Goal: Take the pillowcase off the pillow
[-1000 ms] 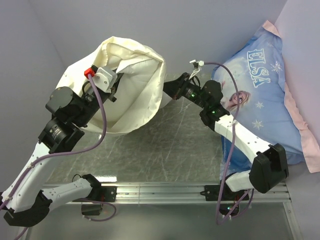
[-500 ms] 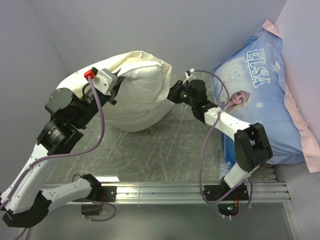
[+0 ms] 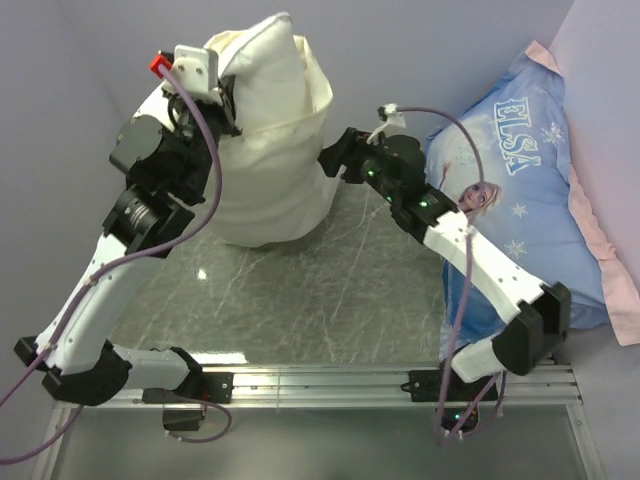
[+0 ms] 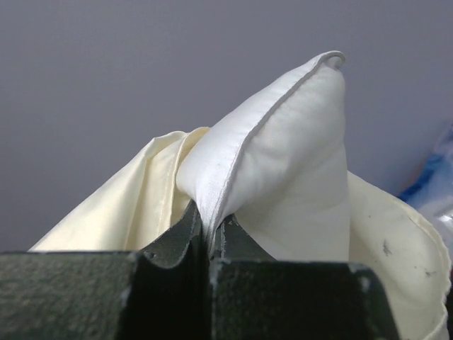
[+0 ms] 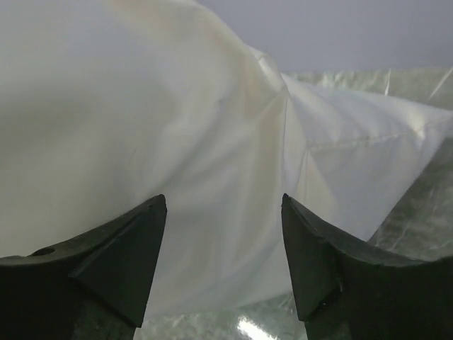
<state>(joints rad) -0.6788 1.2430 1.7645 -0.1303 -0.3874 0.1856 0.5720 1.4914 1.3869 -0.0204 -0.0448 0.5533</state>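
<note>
L claw [image 3: 230, 98] is raised high over the far-left part of the counter [image 3: 330, 290], jaws pressed together. In the left wrist view the L claw [image 4: 210, 234] pinches the seamed edge of the pillow [image 4: 283, 163]. The white corner stands up out of the pillowcase [image 4: 120, 205], whose cream fabric hangs slack on both sides of it.

From above, the pillow [image 3: 272, 45] pokes out at the top. The pillowcase [image 3: 265, 195] bags down below it, w/ its bottom end resting on the counter. The pillow is only partly out, the lower part is inside the sack.

R claw [image 3: 335, 160] sits just beside the right flank of the pillowcase, about mid-height. Jaws are spread. In the right wrist view the R claw [image 5: 223, 205] faces cream fabric close ahead, nothing gripped betw. the fingers [image 5: 124, 258]. Can't tell if the tips touch the cloth.

Blue Elsa-print pillow [image 3: 520, 140] leans at the far right, well apart from the sack
</note>
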